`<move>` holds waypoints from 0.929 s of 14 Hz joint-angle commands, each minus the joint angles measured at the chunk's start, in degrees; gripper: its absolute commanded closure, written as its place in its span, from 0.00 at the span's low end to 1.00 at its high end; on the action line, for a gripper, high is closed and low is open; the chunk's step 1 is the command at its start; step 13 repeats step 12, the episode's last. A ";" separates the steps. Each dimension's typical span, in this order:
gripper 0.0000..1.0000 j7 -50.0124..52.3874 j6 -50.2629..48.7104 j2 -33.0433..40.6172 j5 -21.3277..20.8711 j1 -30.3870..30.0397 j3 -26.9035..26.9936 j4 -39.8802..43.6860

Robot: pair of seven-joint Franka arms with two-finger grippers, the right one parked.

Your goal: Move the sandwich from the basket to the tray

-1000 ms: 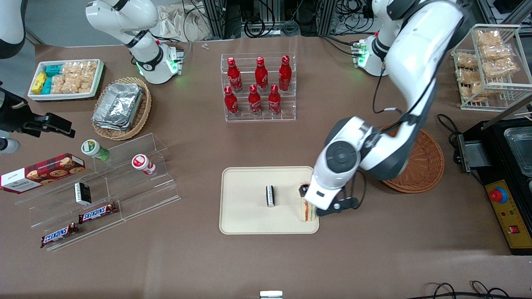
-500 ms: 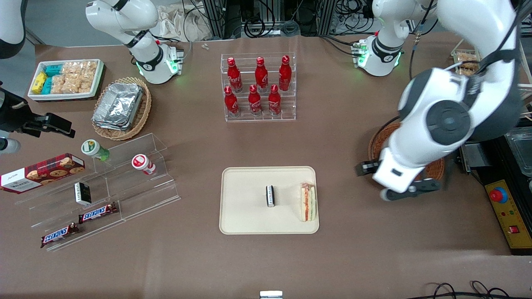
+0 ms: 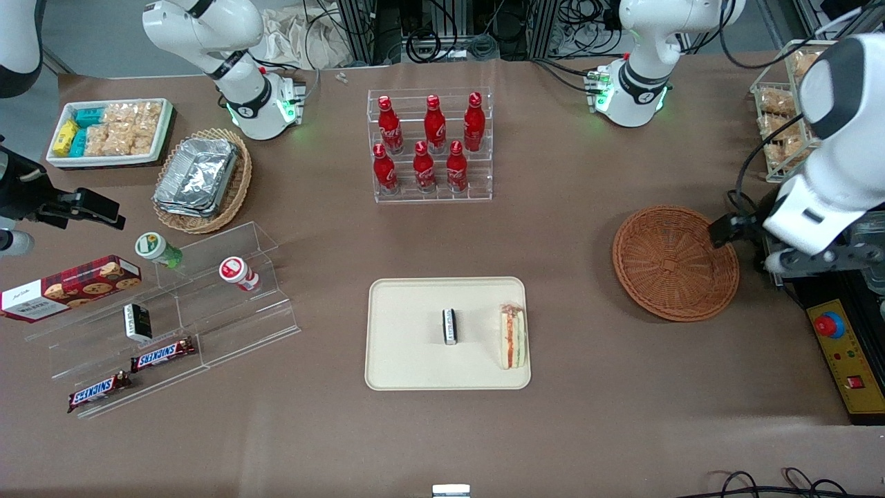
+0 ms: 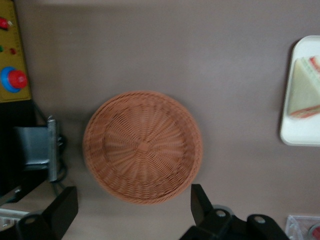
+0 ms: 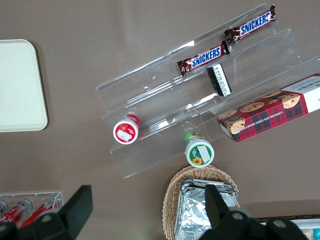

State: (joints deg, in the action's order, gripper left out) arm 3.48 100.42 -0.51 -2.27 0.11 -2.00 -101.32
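Observation:
The sandwich (image 3: 512,337) lies on the cream tray (image 3: 408,353), at the tray's edge toward the working arm's end, with its red and green filling showing. The round reddish-brown basket (image 3: 674,263) is empty. My left gripper (image 3: 750,245) is open and empty, raised above the table at the basket's rim toward the working arm's end. In the left wrist view the gripper (image 4: 131,210) is spread wide over the edge of the basket (image 4: 142,147), and the sandwich (image 4: 302,89) shows on the tray (image 4: 300,136), well apart from the gripper.
A small black-and-white packet (image 3: 450,326) lies mid-tray. A rack of red bottles (image 3: 432,145) stands farther from the camera. A control box with a red button (image 3: 840,346) and a wire rack of snack bags (image 3: 809,104) are close to the gripper. Acrylic shelves (image 3: 173,311) stand toward the parked arm's end.
The gripper let go of the sandwich on the tray, rose, and swung past the basket toward the working arm's end. The sandwich stays on the tray.

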 commanded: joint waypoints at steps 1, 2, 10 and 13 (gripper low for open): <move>0.00 -3.74 0.83 1.57 1.04 -0.20 1.47 -2.05; 0.00 -3.65 0.22 0.00 0.34 -0.20 1.47 -0.47; 0.00 -4.18 -4.97 -9.76 0.24 -0.20 1.21 13.06; 0.00 -3.92 -5.23 -10.47 0.16 -0.11 1.12 14.22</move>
